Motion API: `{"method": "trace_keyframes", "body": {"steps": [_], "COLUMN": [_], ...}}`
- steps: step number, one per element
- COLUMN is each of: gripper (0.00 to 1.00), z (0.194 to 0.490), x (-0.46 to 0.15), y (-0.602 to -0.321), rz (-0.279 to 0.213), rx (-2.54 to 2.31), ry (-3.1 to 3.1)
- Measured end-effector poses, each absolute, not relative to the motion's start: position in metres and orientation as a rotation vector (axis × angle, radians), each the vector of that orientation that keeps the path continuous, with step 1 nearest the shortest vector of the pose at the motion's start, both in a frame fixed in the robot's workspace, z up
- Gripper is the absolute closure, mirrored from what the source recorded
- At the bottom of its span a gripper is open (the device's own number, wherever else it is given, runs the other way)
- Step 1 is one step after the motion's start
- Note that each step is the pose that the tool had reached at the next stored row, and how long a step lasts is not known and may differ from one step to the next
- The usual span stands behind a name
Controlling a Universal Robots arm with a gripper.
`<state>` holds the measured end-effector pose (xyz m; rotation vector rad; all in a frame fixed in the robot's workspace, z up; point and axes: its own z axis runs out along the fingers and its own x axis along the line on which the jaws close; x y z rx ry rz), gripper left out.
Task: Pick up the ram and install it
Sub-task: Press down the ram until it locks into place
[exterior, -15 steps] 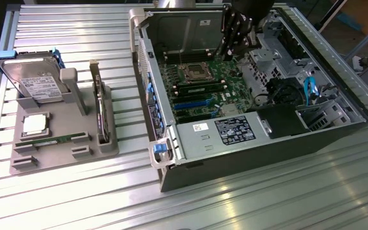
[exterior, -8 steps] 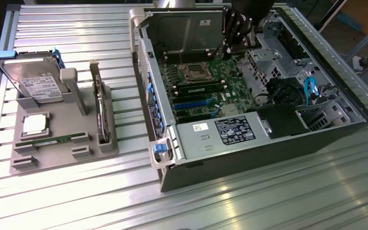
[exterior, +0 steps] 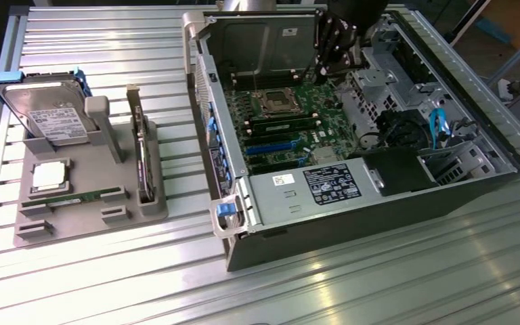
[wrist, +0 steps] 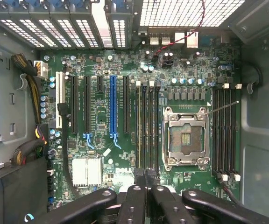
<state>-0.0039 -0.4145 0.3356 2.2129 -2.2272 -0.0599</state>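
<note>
My gripper (exterior: 323,74) hangs inside the open computer case (exterior: 477,145), over the motherboard (wrist: 102,140). In the wrist view its black fingertips (wrist: 139,173) meet, shut with nothing visible between them, right above the end of the memory slots (wrist: 146,126) beside the empty processor socket (wrist: 186,137). From the exterior view a green ram stick (exterior: 283,124) sits in those slots under the gripper. Another green ram stick (exterior: 70,198) lies flat in the grey holder (exterior: 79,227) at the exterior view's left.
The grey holder also carries a silver hard drive (exterior: 48,115) in a blue bracket, a square processor chip (exterior: 49,176) and an upright card (exterior: 139,152). Case walls, a drive cage (exterior: 265,40) and cables (exterior: 436,125) crowd the gripper. The slatted metal table (exterior: 378,284) lies around it.
</note>
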Motion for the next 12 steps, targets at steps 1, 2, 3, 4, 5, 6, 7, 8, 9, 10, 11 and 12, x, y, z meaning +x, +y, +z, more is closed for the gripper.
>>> {"method": "trace_keyframes", "body": {"steps": [1, 2, 3, 4, 5, 6, 7, 8, 9, 10, 11, 12], "gripper": [0.89, 0.89, 0.89, 0.89, 0.89, 0.89, 0.89, 0.89, 0.89, 0.89, 0.89, 0.89], "z": [0.336, 0.336, 0.336, 0.336, 0.336, 0.336, 0.336, 0.336, 0.336, 0.336, 0.336, 0.336], "x": [-0.002, 0.000, 0.002, 0.006, 0.009, 0.012, 0.013, 0.017, 0.018, 0.021, 0.022, 0.024], "y": [-0.414, -0.414, -0.414, -0.414, -0.414, -0.414, -0.414, -0.414, -0.414, -0.414, -0.414, -0.414], "rz": [-0.060, -0.060, -0.060, -0.060, -0.060, -0.061, -0.061, -0.061, -0.061, -0.062, -0.062, -0.062], "rx": [2.213, 2.213, 2.213, 2.213, 2.212, 2.212, 2.212, 2.212, 2.212, 2.212, 2.212, 2.212], "ry": [-2.228, -2.228, -2.227, -2.227, -2.227, -2.227, -2.227, -2.227, -2.227, -2.227, -2.227, -2.227]}}
